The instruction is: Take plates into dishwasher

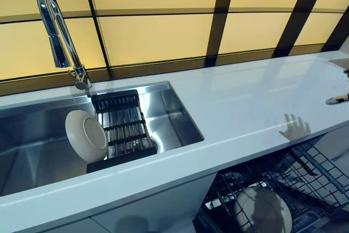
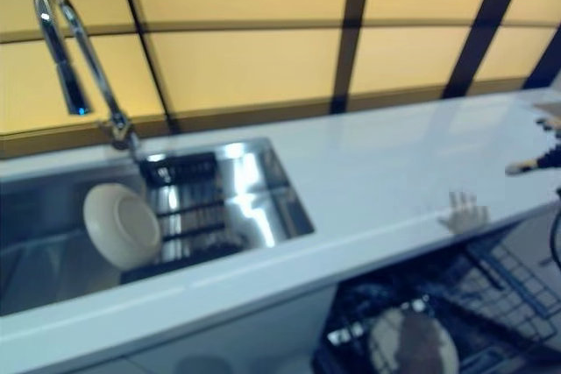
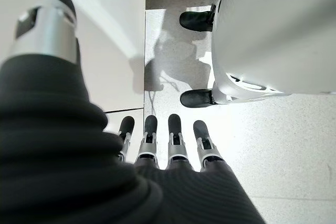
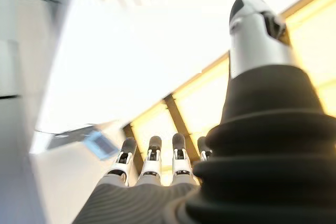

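Note:
A cream plate [image 1: 86, 135] stands on edge in the steel sink [image 1: 32, 151], leaning against a dark dish rack [image 1: 124, 129]. A second plate [image 1: 263, 210] stands in the open dishwasher's wire rack [image 1: 305, 181] below the counter. My right hand [image 4: 157, 166] is open and empty, fingers straight, above the counter's right end; its fingertips [image 1: 337, 100] show at the right edge of the left eye view. My left hand [image 3: 163, 142] hangs low beside the cabinet over the floor, fingers straight, holding nothing.
A tall chrome tap [image 1: 57, 31] arches over the sink's back edge. The white counter [image 1: 245, 102] runs to the right above the dishwasher. A yellow panelled wall [image 1: 163, 31] stands behind.

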You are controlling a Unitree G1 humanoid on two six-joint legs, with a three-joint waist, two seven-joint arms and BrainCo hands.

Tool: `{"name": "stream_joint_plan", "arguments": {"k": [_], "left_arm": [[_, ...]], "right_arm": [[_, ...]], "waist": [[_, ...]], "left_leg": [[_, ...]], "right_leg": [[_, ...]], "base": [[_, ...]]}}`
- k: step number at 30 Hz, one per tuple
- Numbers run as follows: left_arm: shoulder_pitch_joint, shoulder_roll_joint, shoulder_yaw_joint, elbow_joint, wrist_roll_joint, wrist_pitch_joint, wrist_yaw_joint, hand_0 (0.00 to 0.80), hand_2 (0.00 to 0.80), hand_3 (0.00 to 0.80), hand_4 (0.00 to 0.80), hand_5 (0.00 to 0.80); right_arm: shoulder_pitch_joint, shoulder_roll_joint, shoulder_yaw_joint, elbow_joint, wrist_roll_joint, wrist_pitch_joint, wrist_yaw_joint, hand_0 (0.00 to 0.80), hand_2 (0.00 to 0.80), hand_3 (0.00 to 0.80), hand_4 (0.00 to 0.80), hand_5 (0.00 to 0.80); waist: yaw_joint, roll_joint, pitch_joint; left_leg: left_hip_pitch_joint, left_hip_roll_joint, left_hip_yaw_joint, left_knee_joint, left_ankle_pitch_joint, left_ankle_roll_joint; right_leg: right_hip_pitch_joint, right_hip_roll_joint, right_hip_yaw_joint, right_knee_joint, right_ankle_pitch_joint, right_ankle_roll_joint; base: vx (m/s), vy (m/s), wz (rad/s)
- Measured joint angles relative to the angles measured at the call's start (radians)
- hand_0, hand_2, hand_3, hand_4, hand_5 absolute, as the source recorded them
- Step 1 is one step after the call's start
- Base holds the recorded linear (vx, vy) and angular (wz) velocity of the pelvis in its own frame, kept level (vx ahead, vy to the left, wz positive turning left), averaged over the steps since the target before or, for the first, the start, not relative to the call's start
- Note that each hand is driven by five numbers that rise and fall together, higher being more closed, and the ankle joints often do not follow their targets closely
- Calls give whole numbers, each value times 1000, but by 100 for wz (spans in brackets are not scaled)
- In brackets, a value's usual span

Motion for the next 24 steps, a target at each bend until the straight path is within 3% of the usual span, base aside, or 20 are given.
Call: {"name": "stream_joint_plan", "arguments": {"k": [3, 8, 13, 20, 24], "left_arm": [[-9, 0, -2, 1, 0, 2, 0, 0, 0, 0, 0, 0], [-17, -1, -6, 1, 0, 2, 0, 0, 0, 0, 0, 0], [-14, -1, -7, 1, 0, 1, 0, 0, 0, 0, 0, 0], [-6, 1, -24, 8, 2, 1, 0, 0, 0, 0, 0, 0], [-3, 3, -27, 8, 2, 0, 0, 0, 0, 0, 0, 0]], "right_arm": [[-121, 1, 112, -11, 37, -12, -40, 0, 0, 0, 0, 0], [-206, 22, 180, -56, 54, -87, -84, 0, 0, 0, 0, 0], [-320, 55, 316, -153, -10, -205, -92, 0, 0, 0, 0, 0], [-529, 55, 551, -231, -196, -400, -90, 0, 0, 0, 0, 0], [-615, 78, 617, -281, -280, -503, -101, 0, 0, 0, 0, 0]], "waist": [[21, -1, -4], [56, -9, -9], [94, -16, -12], [137, -56, -33], [155, -69, -41]], "left_leg": [[0, 0, -3, 0, 1, 0], [0, -3, -31, 0, 5, 1], [-2, -11, -61, 0, 10, 6], [-25, -15, -116, 0, 22, 7], [-36, -21, -140, 0, 27, 10]], "right_leg": [[1, 0, -6, 1, 0, 0], [14, -5, -25, 0, -2, -2], [28, -16, -58, 0, -5, -2], [34, -27, -110, -1, -18, 1], [35, -31, -127, 0, -22, 5]], "base": [[5, -1, 3], [14, -1, 17], [10, -3, 18], [8, 0, 24], [24, 16, 18]]}}
